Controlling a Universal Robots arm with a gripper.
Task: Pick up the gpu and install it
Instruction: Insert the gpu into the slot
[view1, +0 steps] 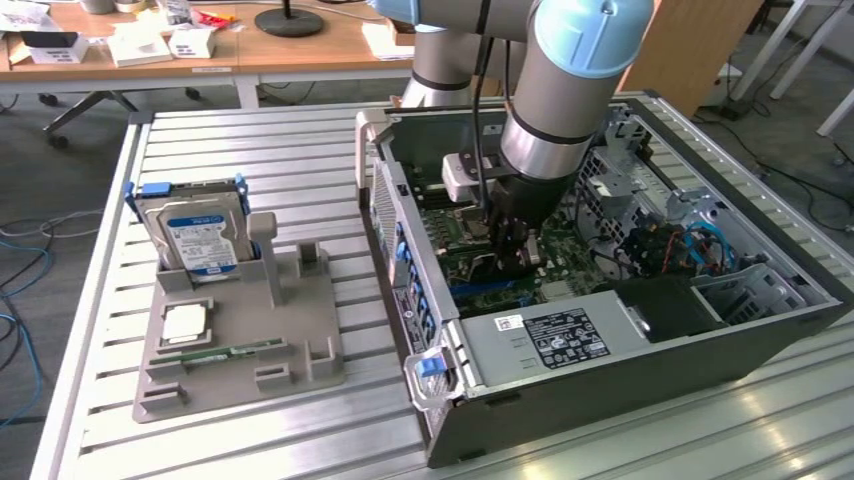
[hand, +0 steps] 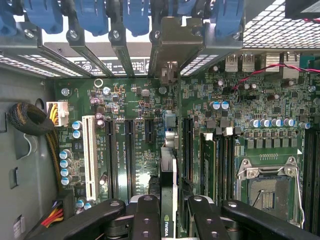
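We see the arm reaching down into the open black computer case (view1: 747, 350), which lies on its side on the slatted metal worktop (view1: 267, 140). The tool (view1: 514, 262) is low inside the case, just above the green motherboard (view1: 461, 235).

From the wrist view, the tool (hand: 169, 212) has its two black fingers (hand: 146, 220) closed on the thin green graphics card (hand: 169, 185), gripping it edge-on so that we look along its top edge; a small logo label shows on the card between the fingers. The card stands upright over the motherboard (hand: 240, 100), in line with the row of long black expansion slots (hand: 129, 155) and well to the right of a white slot (hand: 90, 155). Its silver metal end bracket (hand: 172, 47) runs up to the rear wall of the case, between the blue slot latches (hand: 135, 15). We cannot tell whether the card's bottom edge is fully seated in a slot.

Towards the exterior view's left, well apart from the case, a grey plastic holder (view1: 240, 340) rests on the worktop. It carries a boxy silver hard drive with a blue-white label (view1: 200, 235) standing upright, and a narrow green memory stick (view1: 220, 352) lying flat.
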